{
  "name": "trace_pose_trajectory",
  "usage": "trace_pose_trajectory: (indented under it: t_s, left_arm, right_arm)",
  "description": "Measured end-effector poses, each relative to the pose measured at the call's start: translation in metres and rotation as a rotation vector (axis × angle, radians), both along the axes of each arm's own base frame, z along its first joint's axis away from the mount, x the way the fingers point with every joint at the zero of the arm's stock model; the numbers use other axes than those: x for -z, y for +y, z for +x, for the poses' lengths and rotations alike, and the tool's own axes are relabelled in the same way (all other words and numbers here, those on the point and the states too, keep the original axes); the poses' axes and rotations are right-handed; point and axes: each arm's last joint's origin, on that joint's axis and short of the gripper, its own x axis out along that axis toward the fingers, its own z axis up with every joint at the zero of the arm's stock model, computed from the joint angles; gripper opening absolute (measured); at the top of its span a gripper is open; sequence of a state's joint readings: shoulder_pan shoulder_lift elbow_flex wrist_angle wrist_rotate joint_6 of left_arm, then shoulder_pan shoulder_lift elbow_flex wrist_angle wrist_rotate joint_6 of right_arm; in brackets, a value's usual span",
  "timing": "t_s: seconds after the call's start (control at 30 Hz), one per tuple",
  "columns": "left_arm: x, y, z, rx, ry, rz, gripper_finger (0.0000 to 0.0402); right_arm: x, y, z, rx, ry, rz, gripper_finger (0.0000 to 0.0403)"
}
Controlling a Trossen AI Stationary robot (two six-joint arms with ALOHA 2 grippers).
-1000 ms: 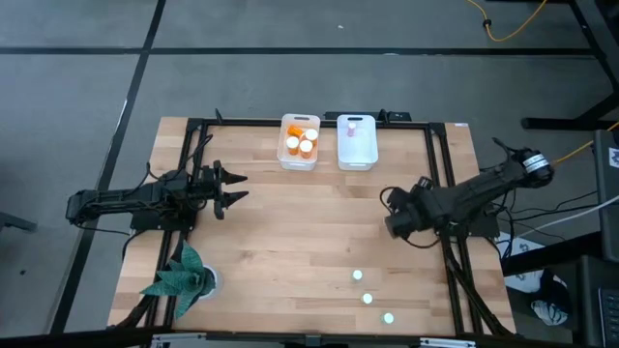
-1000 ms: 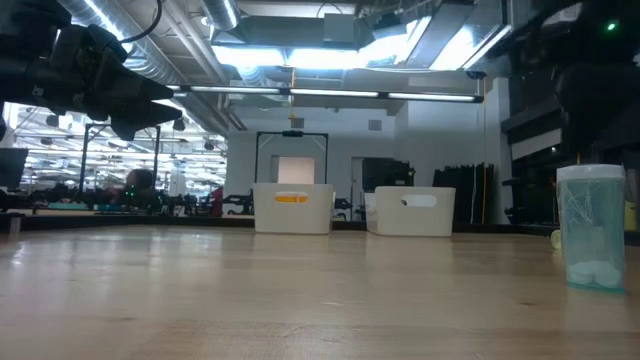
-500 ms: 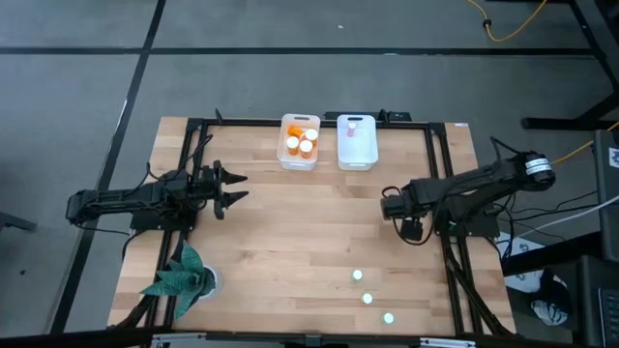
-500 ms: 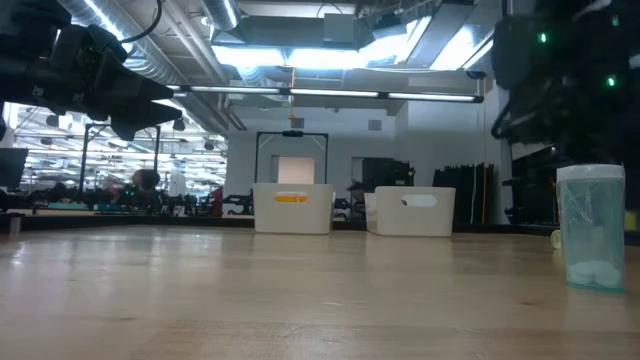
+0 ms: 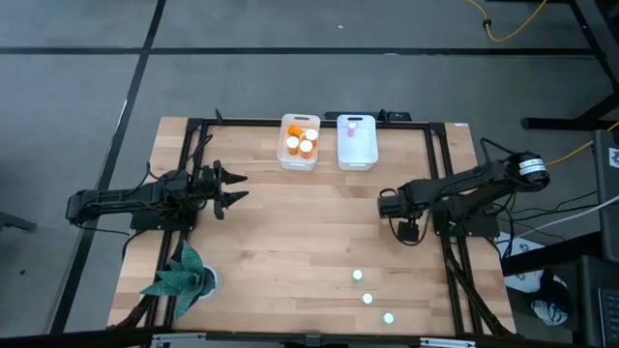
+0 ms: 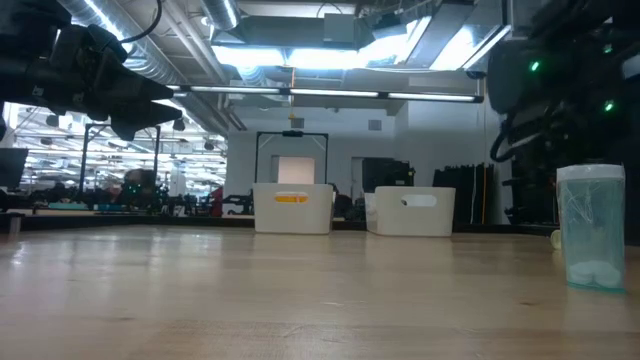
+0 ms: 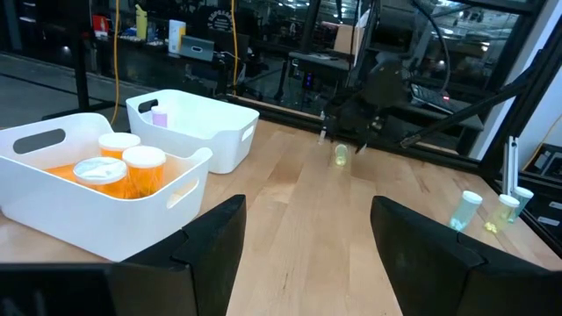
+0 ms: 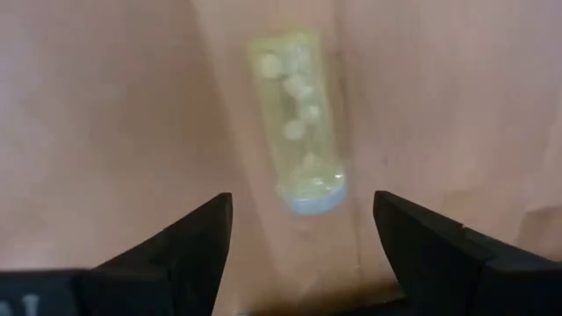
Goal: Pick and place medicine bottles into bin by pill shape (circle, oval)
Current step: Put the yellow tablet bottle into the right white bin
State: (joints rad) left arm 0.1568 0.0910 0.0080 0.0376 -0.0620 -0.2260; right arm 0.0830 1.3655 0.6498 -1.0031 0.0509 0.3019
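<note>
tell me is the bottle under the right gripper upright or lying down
Lying down. The right wrist view shows the pale green bottle flat on the table, side up, between the open right gripper fingers.

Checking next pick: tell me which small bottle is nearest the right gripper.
The pale green bottle under the right gripper; the other three stand apart.

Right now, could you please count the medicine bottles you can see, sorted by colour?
Orange bottles: 4 showing, all in the left bin
Pale green or clear bottles: 4, all on the table
Purple bottles: 1, in the right bin
Total: 9
</note>
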Motion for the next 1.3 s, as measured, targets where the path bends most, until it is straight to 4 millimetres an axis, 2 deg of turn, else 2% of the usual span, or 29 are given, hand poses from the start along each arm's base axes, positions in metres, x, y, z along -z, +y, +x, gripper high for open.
trace_pose_trajectory:
  t_s: [0.33, 1.07, 1.3]
  left_arm:
    - [0.0, 0.0, 0.0, 0.0, 0.0, 0.0, 0.0237]
    - [0.0, 0.0, 0.0, 0.0, 0.0, 0.0, 0.0237]
    - [0.0, 0.0, 0.0, 0.0, 0.0, 0.0, 0.0237]
  right_arm:
    - [0.023, -0.014, 0.007, 0.069, 0.144, 0.013, 0.0251]
    - [0.021, -0.014, 0.015, 0.05, 0.091, 0.051, 0.0243]
    - [0.022, -0.014, 0.018, 0.053, 0.059, 0.061, 0.0195]
